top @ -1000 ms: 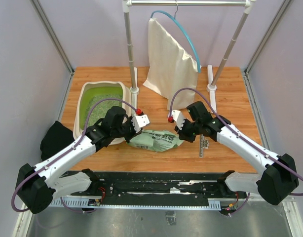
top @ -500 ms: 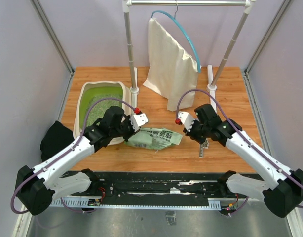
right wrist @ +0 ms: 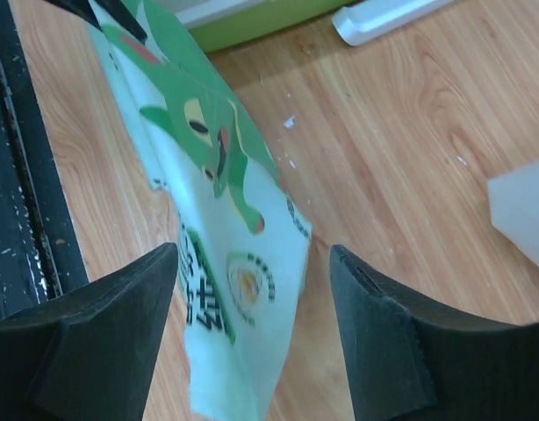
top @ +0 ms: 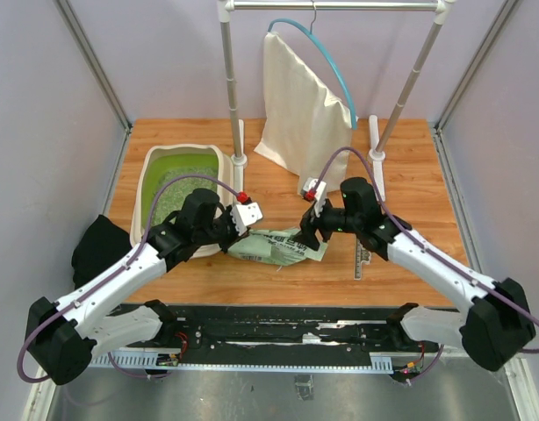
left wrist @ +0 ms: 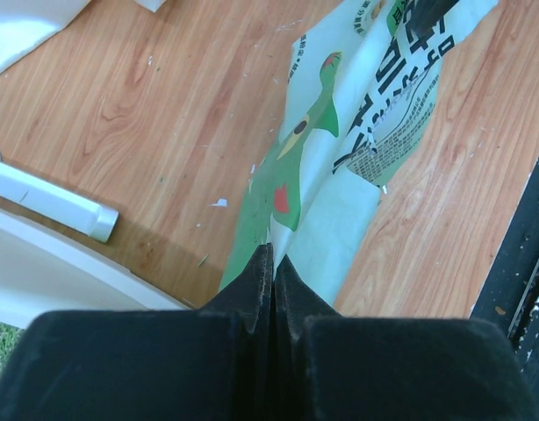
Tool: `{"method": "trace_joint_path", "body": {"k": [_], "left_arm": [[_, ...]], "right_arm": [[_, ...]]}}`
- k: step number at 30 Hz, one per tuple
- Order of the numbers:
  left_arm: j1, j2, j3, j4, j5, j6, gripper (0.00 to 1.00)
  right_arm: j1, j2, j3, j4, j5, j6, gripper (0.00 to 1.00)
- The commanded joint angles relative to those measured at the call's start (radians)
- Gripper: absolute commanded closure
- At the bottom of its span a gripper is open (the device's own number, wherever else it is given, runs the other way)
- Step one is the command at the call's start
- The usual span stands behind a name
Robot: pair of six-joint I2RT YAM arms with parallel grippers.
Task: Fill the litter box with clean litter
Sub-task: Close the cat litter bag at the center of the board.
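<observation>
On table: one beige plastic litter box (top: 183, 148); one flat green printed bag (top: 274, 246); one hanging cream cloth bag (top: 300, 114); one black cloth bundle (top: 96, 248).

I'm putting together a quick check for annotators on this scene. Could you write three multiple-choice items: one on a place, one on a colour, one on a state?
1. In the top view, where does the litter box stand relative to the green bag?
A. to its left
B. to its right
C. underneath it

2. What colour is the inside of the litter box?
A. red
B. lime green
C. blue

3. How is the right gripper set?
A. shut on the green bag
B. open, with the green bag's end below it
C. shut on the litter box rim

Answers:
1. A, the top view shows the box left of the bag and further back.
2. B, its floor and walls show lime green inside the beige rim.
3. B, the right wrist view shows both fingers wide apart with the bag between and beneath them.
</observation>
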Motion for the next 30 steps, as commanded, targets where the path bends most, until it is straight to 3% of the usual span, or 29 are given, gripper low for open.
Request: {"method": "trace_joint_path", "body": {"k": [1, 7, 10, 15, 17, 18, 20, 26, 28, 30], "left_arm": [[0.008, -0.016, 0.011, 0.085, 0.064, -0.028, 0.99], [0.008, 0.002, 0.017, 0.099, 0.078, -0.053, 0.99], [0.008, 0.001, 0.014, 0.096, 0.074, -0.058, 0.99], [0.008, -0.005, -0.004, 0.125, 0.054, -0.093, 0.77], [0.008, -0.003, -0.016, 0.146, 0.049, -0.107, 0.60], [0.008, 0.001, -0.020, 0.158, 0.050, -0.118, 0.52], [0.008, 0.012, -0.029, 0.187, 0.068, -0.129, 0.46], [0.022, 0.079, -0.029, 0.295, 0.131, -0.184, 0.42], [0.039, 0.107, -0.022, 0.319, 0.197, -0.198, 0.44], [0.054, 0.137, -0.013, 0.327, 0.240, -0.209, 0.56]], "right_arm": [[0.054, 0.112, 0.083, 0.153, -0.110, 0.031, 0.29], [0.117, 0.248, 0.156, 0.205, -0.093, 0.035, 0.30], [0.128, 0.275, 0.160, 0.206, -0.086, 0.028, 0.50], [0.128, 0.302, 0.158, 0.122, -0.066, -0.016, 0.87], [0.128, 0.301, 0.146, 0.111, -0.066, -0.033, 0.98], [0.128, 0.297, 0.141, 0.114, -0.069, -0.036, 0.99], [0.127, 0.289, 0.131, 0.128, -0.085, -0.036, 0.99], [0.128, 0.265, 0.120, 0.136, -0.105, -0.045, 0.99], [0.127, 0.252, 0.108, 0.140, -0.109, -0.048, 0.99], [0.127, 0.238, 0.096, 0.144, -0.111, -0.048, 0.99]]}}
